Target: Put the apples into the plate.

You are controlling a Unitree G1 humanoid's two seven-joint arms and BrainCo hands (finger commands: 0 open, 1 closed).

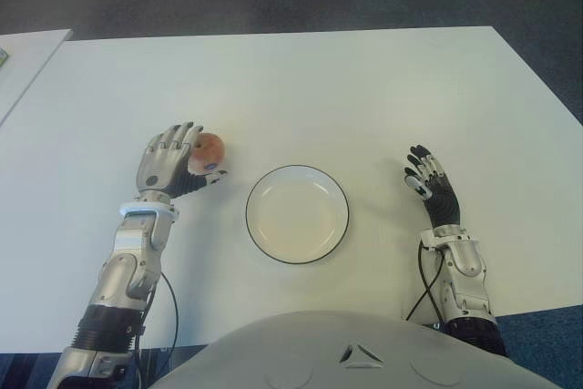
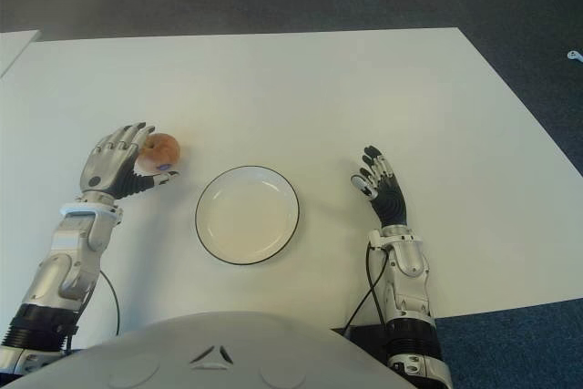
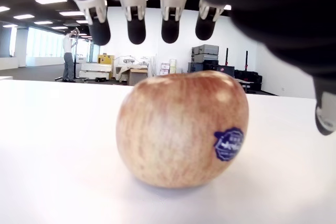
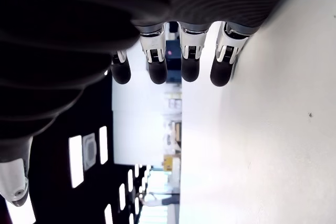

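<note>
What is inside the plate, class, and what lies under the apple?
The plate holds nothing visible; its inner surface shows bare. The apple sits on the white table, left hand open around it. Its underside is hidden.

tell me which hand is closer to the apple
Left. The left hand is right at the apple, fingers open around it but not closed. The right hand shows to the right of the plate.

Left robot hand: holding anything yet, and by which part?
Nothing held. The left robot hand is open around the apple, which sits on the table. The right robot hand is open too.
</note>
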